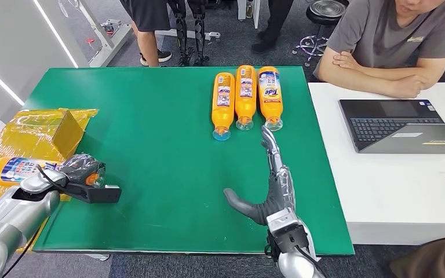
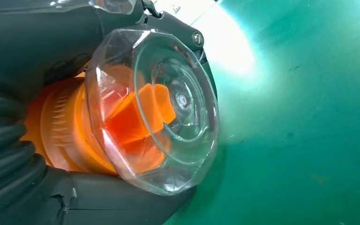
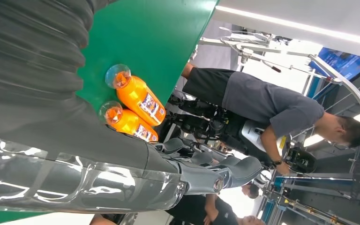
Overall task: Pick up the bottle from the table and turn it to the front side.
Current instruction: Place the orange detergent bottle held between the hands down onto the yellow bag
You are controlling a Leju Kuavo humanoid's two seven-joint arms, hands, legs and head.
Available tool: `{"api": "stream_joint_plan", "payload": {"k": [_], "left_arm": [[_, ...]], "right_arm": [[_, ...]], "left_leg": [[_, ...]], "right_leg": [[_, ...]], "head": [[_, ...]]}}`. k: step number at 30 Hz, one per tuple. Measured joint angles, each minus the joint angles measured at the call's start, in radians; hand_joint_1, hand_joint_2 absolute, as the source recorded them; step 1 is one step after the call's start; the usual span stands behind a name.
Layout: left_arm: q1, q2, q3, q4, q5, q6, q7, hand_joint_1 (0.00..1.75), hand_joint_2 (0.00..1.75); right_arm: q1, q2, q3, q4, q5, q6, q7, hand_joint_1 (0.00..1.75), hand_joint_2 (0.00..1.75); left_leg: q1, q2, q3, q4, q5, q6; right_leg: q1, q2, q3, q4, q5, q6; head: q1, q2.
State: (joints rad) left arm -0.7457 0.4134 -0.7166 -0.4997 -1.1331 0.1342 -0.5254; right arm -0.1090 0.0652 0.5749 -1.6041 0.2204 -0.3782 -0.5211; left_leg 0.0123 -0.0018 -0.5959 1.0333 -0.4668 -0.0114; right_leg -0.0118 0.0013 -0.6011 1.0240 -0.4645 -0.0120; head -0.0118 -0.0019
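Gripping glossy orange bottle (image 1: 20,169) with faceted clear cap, left hand (image 1: 81,172); right hand (image 1: 268,185) flat, fingers spread, empty.

— Where was there room to move?
— Across the middle of the green counter (image 1: 150,145), which lay bare between the two arms.
— And what stood in the way?
— Three orange bottles (image 1: 245,95) lay side by side at the far edge, just beyond the right robot hand (image 1: 269,185). A yellow box (image 1: 40,130) crowded the left edge, and a person's folded arms (image 1: 376,78) rested beyond the laptop (image 1: 400,124).
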Motion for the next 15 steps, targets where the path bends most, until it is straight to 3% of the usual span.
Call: {"api": "stream_joint_plan", "payload": {"k": [4, 7, 11, 15], "left_arm": [[0.002, -0.002, -0.002, 0.002, 0.011, 0.014, -0.009, 1.5, 1.75], [0.003, -0.006, -0.004, 0.002, 0.015, 0.025, -0.016, 1.44, 1.75], [0.004, -0.011, -0.006, 0.002, 0.017, 0.029, -0.019, 0.0, 1.75], [0.007, -0.014, -0.007, 0.002, 0.034, 0.05, -0.015, 0.0, 1.75]], "right_arm": [[0.0, 0.0, 0.0, 0.0, 0.0, -0.002, 0.0, 0.0, 1.75], [0.0, 0.0, 0.0, 0.0, 0.001, -0.002, 0.0, 0.0, 1.75], [-0.001, 0.0, 0.0, 0.0, 0.003, -0.002, 0.001, 0.0, 1.75], [-0.001, 0.0, 0.0, 0.0, 0.004, -0.006, 0.003, 0.0, 1.75]], "left_leg": [[0.0, 0.0, 0.0, 0.0, 0.0, 0.0], [0.0, -0.001, 0.0, 0.0, 0.0, 0.0], [0.0, -0.001, 0.0, 0.0, 0.0, 0.0], [0.0, -0.001, 0.001, 0.0, 0.0, 0.0]], "right_leg": [[0.0, 0.0, 0.0, 0.0, 0.0, 0.0], [0.0, -0.001, 0.0, 0.0, 0.0, 0.0], [0.0, -0.001, 0.001, 0.0, 0.0, 0.0], [0.0, -0.001, 0.001, 0.0, 0.0, 0.0]], "head": [[0.0, 0.0], [0.0, 0.0], [0.0, 0.0], [0.0, 0.0]]}}
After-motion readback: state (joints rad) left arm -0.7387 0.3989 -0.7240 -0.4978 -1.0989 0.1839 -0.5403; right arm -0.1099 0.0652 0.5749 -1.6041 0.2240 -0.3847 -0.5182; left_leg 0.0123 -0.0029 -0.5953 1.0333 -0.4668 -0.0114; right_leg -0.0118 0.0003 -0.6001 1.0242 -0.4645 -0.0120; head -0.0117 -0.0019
